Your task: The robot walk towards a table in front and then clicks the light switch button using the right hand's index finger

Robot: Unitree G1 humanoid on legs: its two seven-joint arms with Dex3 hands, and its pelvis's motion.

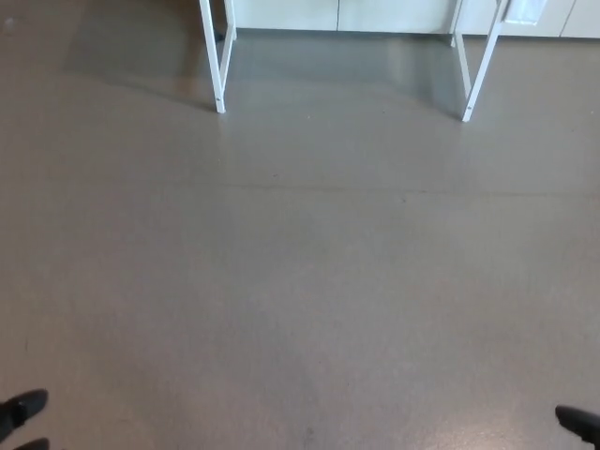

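- Left hand [22, 414] barely in frame at the bottom left corner: two dark fingertips [28, 405] poking in, one above the other, a sliver of floor between them, holding nothing visible. Too little showing to call them spread or curled; cannot tell.
- Ahead of those fingertips and well apart from them, bare grey-brown floor [300, 281], with a faint seam running across it.
- Farther ahead still, up and to the right of the left fingertips, a white table leg [215, 66] standing on the floor, its foot near a paler patch of flooring.
- Across from it, up and to the left of the right fingertip, a second white table leg [478, 70], slanted, foot also on the floor. Tabletop cut off above the frame.
- Behind the legs, pale cabinet fronts [337, 14] along the top edge.
- Right hand [579, 424] at the bottom right corner: only one dark fingertip [572, 416] visible, pointing inward. Shape of the rest hidden; cannot tell.
- Light switch button nowhere in view, presumably up on the table, beyond the frame. Walking stage, by the look of it, with most of the approach left.
- Risks from here: drifting off line and knocking a slanted leg; stopping short, leaving the button beyond the index finger's reach; pressing blind, since the target is unseen.
- No containers in sight, so nothing to report inside any.
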